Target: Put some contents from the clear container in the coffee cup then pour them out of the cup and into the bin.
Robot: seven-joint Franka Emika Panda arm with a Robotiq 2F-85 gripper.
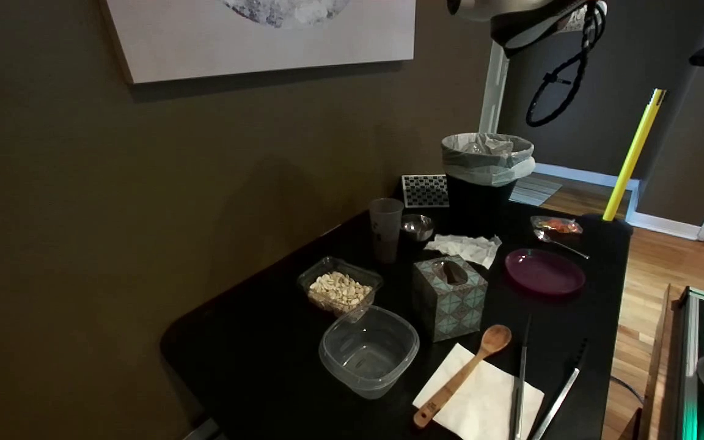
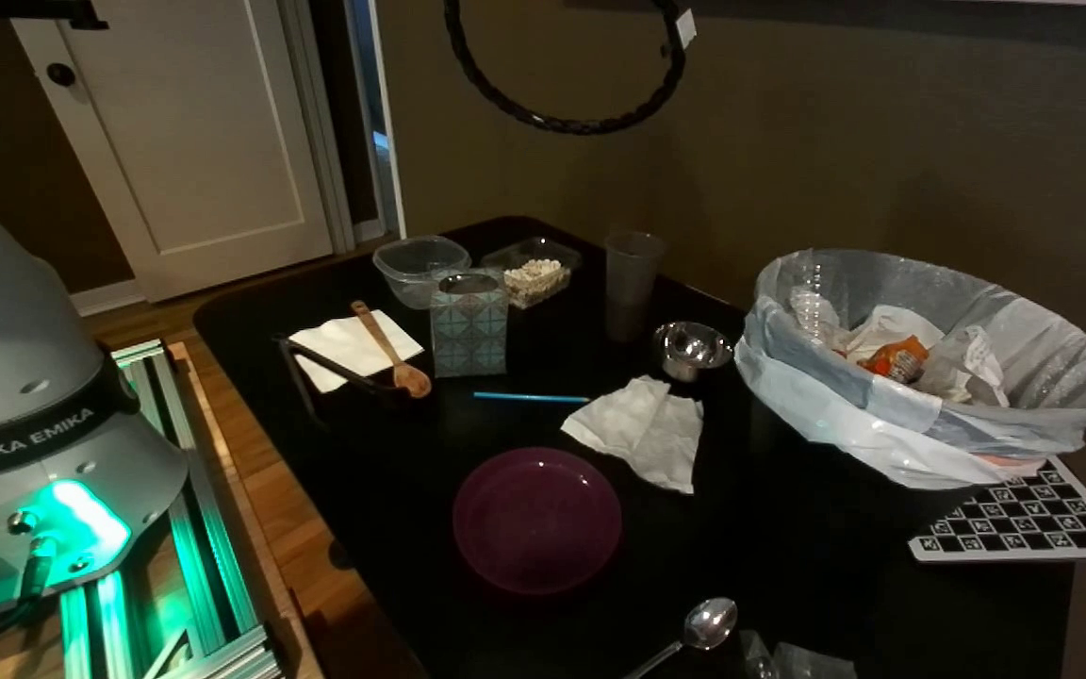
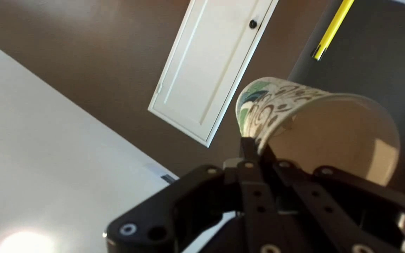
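My gripper [image 3: 260, 151] shows in the wrist view, shut on the rim of a white paper coffee cup [image 3: 276, 105] with a brown, green and blue pattern. The cup lies tilted, its mouth toward the camera; its visible inside is plain tan with no bits seen. The second exterior view leaves cup and gripper out. The clear container [image 1: 378, 282] holds pale beige bits, the contents [image 1: 340, 288]; the container [image 2: 510, 253] and contents [image 2: 535, 278] also show beyond the tissue box. The black bin [image 1: 489, 166] has a pale liner; its liner [image 2: 882, 429] holds trash.
A tall frosted cup [image 1: 385, 229] stands beside a metal bowl [image 1: 417, 226]. A larger clear tub [image 1: 369, 357], tissue box [image 1: 450, 305], wooden spoon [image 1: 465, 376] and maroon plate [image 1: 544, 272] are on the black table. The arm [image 1: 529, 27] and hanging cable [image 1: 572, 85] are high near the bin.
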